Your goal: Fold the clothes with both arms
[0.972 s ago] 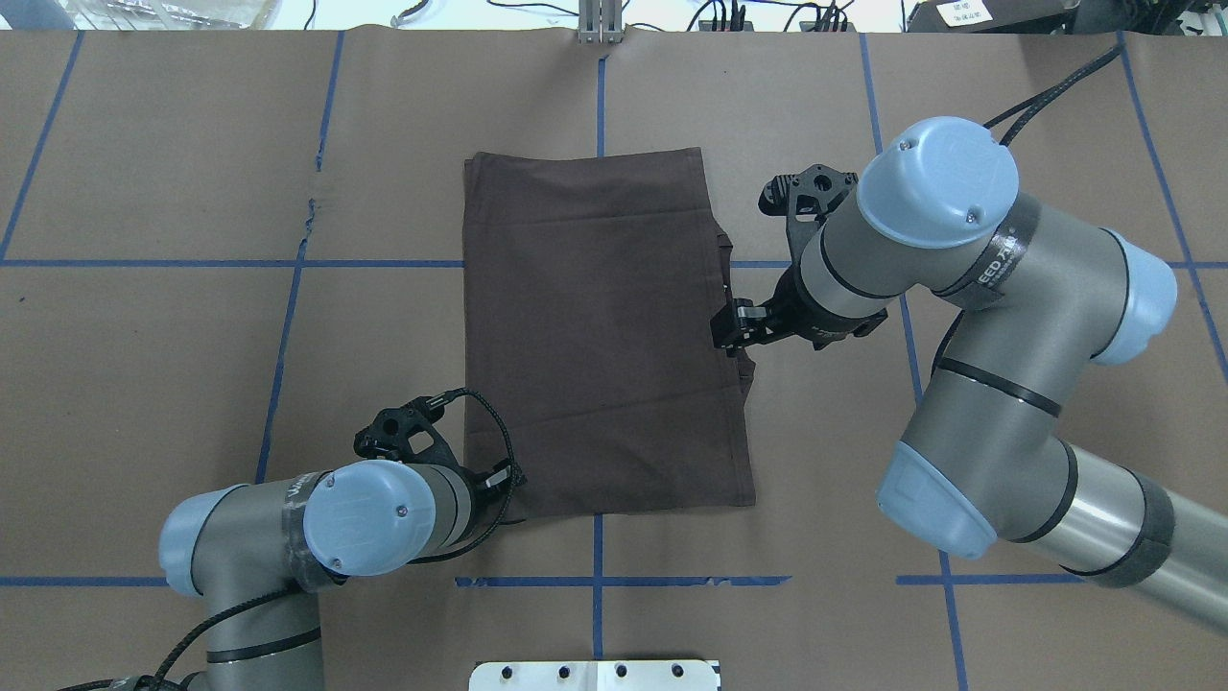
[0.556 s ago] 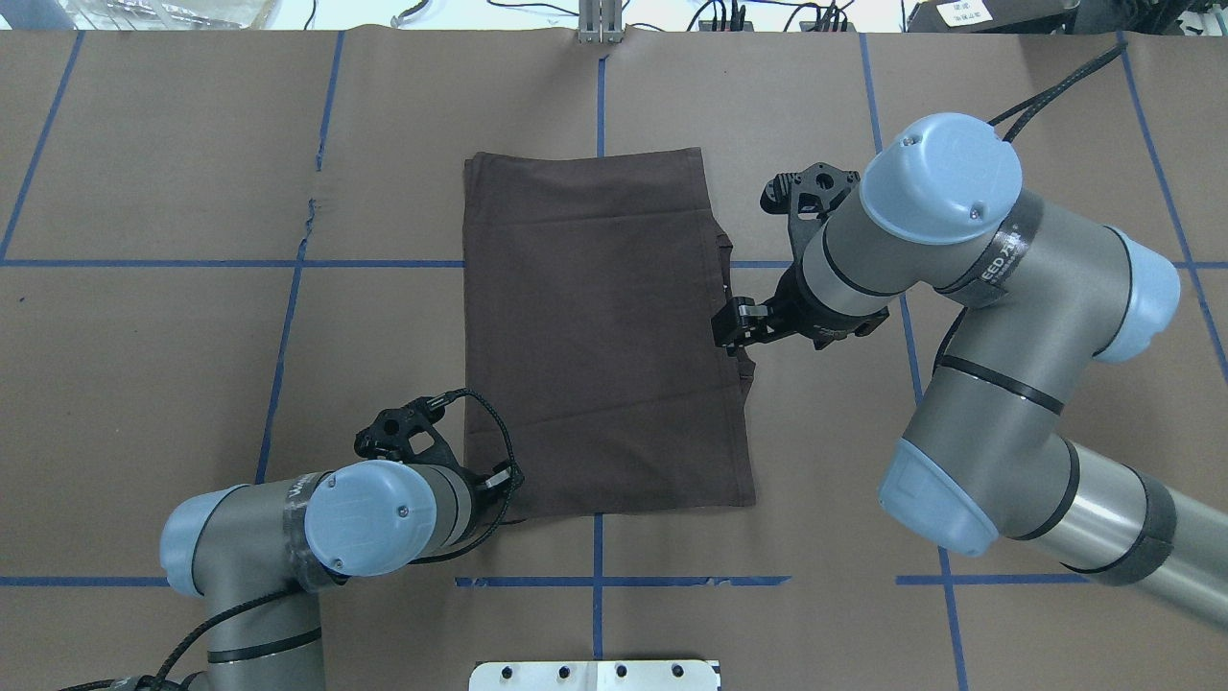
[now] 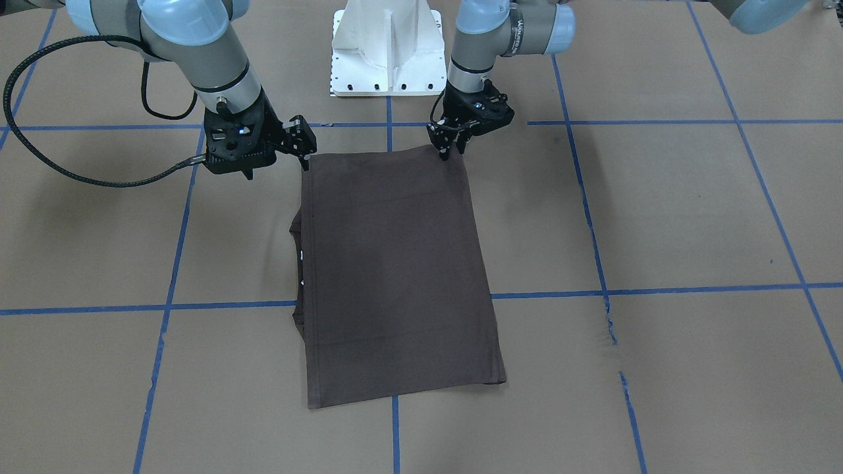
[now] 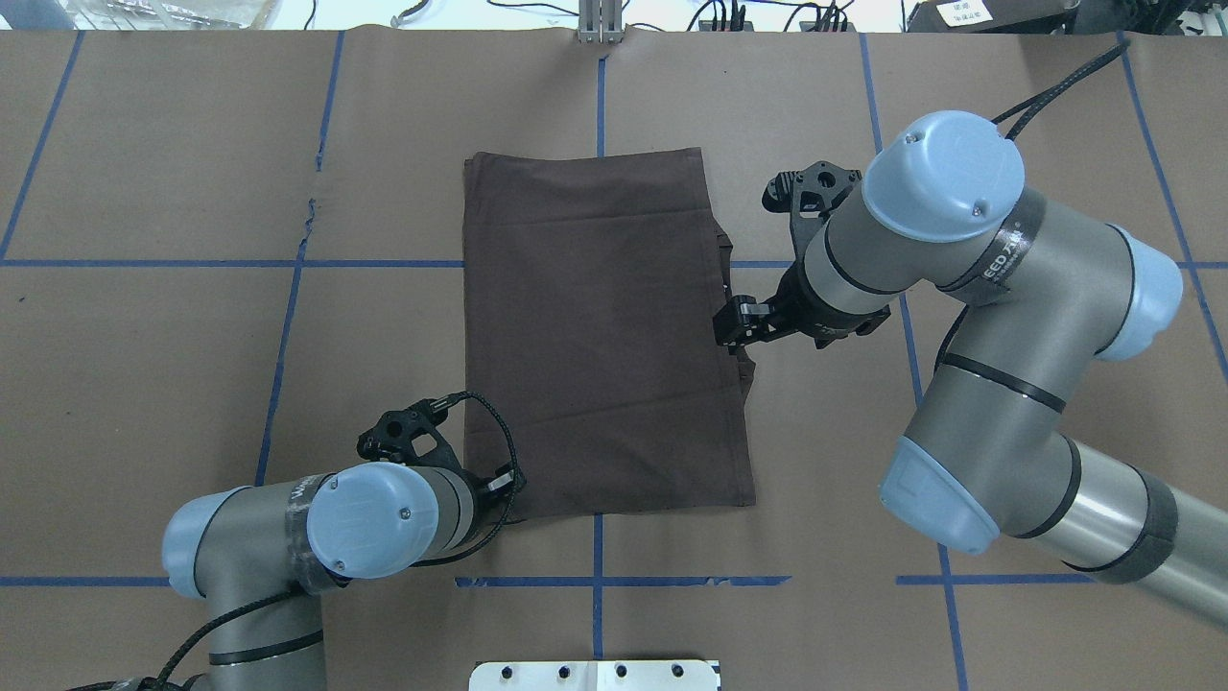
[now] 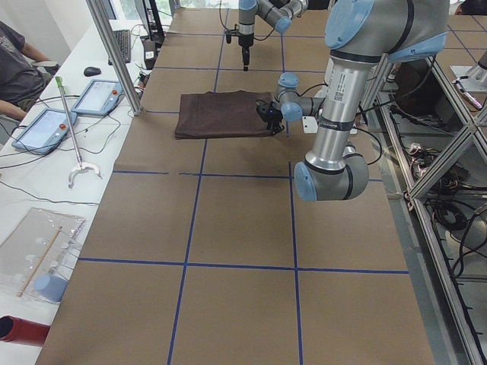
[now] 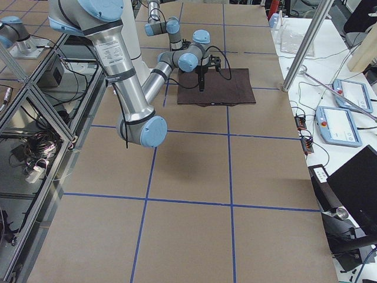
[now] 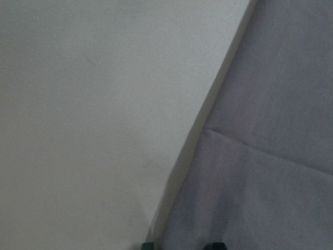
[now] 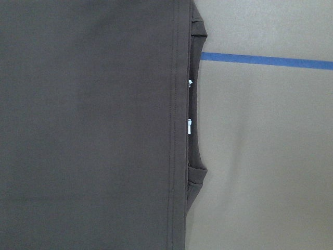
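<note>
T-shirt (image 4: pixel 600 336): a dark brown rectangle is seen folded and laid flat at the middle of the counter (image 4: pixel 192 336), with its long sides running near to far from the robot.
Collar (image 8: pixel 195 104): a narrow strip is seen poking out under the shirt's right long edge, with two small white tags (image 8: pixel 190 125) on it.
Left gripper (image 3: pixel 452 153): it is lowered to the counter at the shirt's near left corner.
Left jaws: a narrow gap is shown between the two fingertips (image 7: pixel 148 245) in the left wrist view. The shirt's edge lies flat between them and is not pinched.
Right gripper (image 4: pixel 731 328): it is held above the shirt's right edge, over the collar, clear of the cloth. Only shirt and counter are seen by its wrist camera.
Right jaws: whether they are apart or together cannot be told.
Counter: it is covered in brown paper and marked into squares by blue tape lines (image 4: pixel 288 263).
Base (image 3: pixel 388 46): a white pedestal is set at the near edge, between the arms.
</note>
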`<state>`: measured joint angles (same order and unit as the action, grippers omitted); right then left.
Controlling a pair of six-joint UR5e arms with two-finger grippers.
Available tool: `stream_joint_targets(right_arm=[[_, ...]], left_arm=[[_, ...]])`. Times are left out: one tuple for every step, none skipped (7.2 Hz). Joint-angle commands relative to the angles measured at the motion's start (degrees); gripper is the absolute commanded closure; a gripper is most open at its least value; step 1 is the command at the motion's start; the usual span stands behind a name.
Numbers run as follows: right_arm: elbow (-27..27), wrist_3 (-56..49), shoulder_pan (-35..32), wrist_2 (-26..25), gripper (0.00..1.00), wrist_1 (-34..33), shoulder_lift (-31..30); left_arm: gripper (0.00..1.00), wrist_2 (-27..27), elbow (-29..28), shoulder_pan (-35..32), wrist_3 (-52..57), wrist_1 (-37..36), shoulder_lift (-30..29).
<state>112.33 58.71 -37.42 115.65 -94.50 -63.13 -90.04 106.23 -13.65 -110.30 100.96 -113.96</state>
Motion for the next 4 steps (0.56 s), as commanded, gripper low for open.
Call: stream_joint_targets(right_arm=[[0.0, 0.0, -0.02, 0.02, 0.0, -0.07, -0.06], [0.0, 0.0, -0.11, 0.02, 0.0, -0.07, -0.06], [0.0, 0.0, -0.11, 0.02, 0.0, -0.16, -0.06], [0.0, 0.0, -0.2, 0.02, 0.0, -0.16, -0.06]], left_arm=[[0.49, -0.04, -0.06, 0.2, 0.09, -1.28, -0.12], [0.51, -0.04, -0.06, 0.2, 0.18, -1.29, -0.29], [0.65, -0.04, -0.06, 0.2, 0.09, -1.29, -0.64], [0.81, -0.04, -0.06, 0.2, 0.09, -1.29, -0.65]])
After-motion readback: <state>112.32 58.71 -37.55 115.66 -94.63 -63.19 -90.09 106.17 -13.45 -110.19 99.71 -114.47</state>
